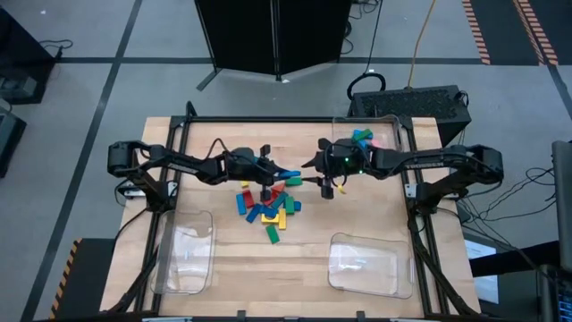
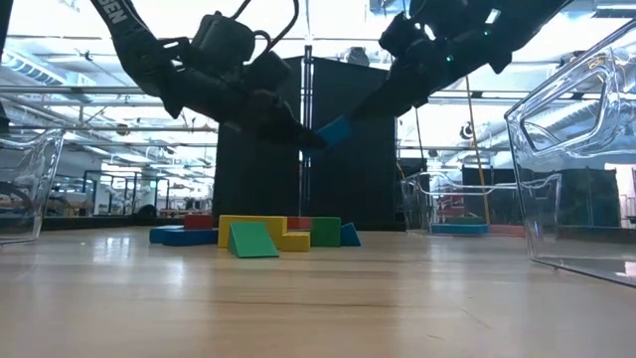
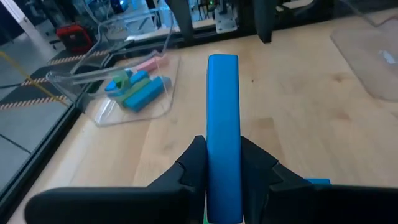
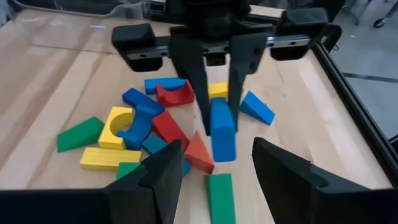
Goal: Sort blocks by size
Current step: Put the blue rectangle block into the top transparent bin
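Observation:
A pile of blue, green, red and yellow blocks (image 1: 268,204) lies on the middle of the wooden table; it also shows in the right wrist view (image 4: 143,134) and the low view (image 2: 263,237). My left gripper (image 1: 284,173) is shut on a long blue block (image 3: 222,118) above the pile. My right gripper (image 4: 217,177) is open and faces that block's free end (image 4: 222,140) from the table's right. I cannot tell whether it touches the block. A clear tray (image 1: 371,134) at the far right holds several blocks (image 3: 140,90). My left gripper pinches the long blue block by its two long sides (image 3: 222,171), near the end closest to the wrist. The fingers (image 3: 194,165) come about level from the table's left and lie along the block, which sticks out past them. The block (image 2: 334,129) is lifted clear of the table.
Two clear trays stand near the front edge, one at the left (image 1: 183,250) and one at the right (image 1: 362,264). A black frame runs along the table's edges. Bare wood lies between the pile and the near trays.

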### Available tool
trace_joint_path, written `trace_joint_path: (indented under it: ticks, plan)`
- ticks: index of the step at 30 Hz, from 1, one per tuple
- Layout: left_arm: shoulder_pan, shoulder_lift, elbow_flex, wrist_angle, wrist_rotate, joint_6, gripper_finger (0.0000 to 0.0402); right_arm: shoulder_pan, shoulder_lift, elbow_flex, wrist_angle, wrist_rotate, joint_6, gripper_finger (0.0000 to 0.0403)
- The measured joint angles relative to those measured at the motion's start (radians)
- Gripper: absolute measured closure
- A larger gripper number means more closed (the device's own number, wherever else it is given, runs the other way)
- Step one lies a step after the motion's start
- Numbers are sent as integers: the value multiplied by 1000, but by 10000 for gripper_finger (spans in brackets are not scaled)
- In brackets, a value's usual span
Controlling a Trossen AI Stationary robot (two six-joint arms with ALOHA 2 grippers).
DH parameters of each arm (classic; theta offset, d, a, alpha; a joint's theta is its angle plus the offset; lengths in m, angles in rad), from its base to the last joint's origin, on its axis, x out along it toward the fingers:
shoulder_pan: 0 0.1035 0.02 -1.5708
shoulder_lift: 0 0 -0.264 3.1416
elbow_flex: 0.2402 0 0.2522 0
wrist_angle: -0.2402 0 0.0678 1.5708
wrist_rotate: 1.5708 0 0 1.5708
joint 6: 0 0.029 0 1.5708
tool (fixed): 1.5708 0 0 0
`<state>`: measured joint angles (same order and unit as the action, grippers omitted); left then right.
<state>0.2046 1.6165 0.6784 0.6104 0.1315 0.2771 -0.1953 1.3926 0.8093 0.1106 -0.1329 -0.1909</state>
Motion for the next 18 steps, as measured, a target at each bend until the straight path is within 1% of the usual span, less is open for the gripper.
trace_joint_path:
  ticks: [9,18]
  plan:
    - [-3,0,0,12,15,-2,347,21,65,0,107,4,-6,216]
    - [-16,0,1,27,15,-6,347,20,85,0,126,6,-6,219]
